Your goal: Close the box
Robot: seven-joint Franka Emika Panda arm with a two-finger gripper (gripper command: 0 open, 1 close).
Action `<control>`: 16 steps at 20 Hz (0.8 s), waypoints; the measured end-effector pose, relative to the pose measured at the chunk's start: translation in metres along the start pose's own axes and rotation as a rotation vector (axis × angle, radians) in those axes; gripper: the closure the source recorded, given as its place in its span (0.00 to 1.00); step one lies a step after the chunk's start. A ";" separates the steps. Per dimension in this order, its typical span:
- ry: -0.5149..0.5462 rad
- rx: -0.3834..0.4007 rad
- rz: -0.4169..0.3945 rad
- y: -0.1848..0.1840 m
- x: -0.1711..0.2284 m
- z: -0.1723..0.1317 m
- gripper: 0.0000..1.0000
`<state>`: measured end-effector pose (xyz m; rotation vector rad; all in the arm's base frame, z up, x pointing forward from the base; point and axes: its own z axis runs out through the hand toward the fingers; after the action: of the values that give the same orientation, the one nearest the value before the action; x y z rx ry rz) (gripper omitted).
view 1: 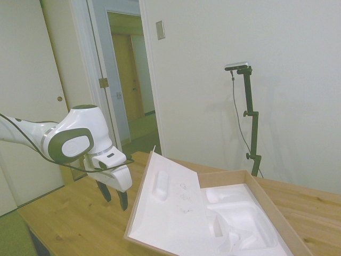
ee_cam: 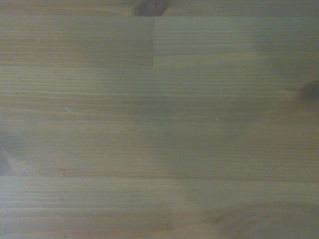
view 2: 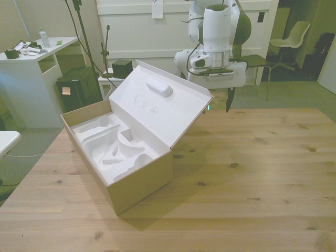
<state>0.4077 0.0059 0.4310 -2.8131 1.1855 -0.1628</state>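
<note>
Knotty pine table [view 2: 273, 173] — open box [view 2: 137, 185], lid [view 2: 163, 107] raised; beside it, hand [view 1: 115, 198] empty, fingers wide apart.

We see a room lit by soft, even light, and the box [view 2: 137, 181] drops a pale shadow on the table [view 2: 252, 173] toward the front view's right. The white foam looks very bright in the side view. The wrist view is dim and blurry.

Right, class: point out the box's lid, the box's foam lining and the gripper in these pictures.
lid [view 2: 157, 107]: front view, on its white inner face.
foam lining [view 2: 113, 144]: front view, on the moulded white tray inside the box.
gripper [view 1: 114, 195]: side view, between its dark fingertips.
</note>
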 end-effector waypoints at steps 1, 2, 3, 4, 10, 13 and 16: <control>-0.001 0.000 0.001 0.000 0.000 0.000 0.00; -0.003 -0.001 0.004 0.001 0.001 0.001 0.00; -0.005 -0.001 0.010 0.003 0.002 0.001 0.00; -0.003 0.002 0.019 0.005 0.004 0.000 0.00; 0.066 0.032 0.100 0.027 0.020 -0.032 0.00; 0.100 0.042 0.131 0.042 0.028 -0.050 0.00; 0.115 0.061 0.169 0.056 0.037 -0.070 0.00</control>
<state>0.3850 -0.0621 0.4966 -2.6680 1.4097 -0.3458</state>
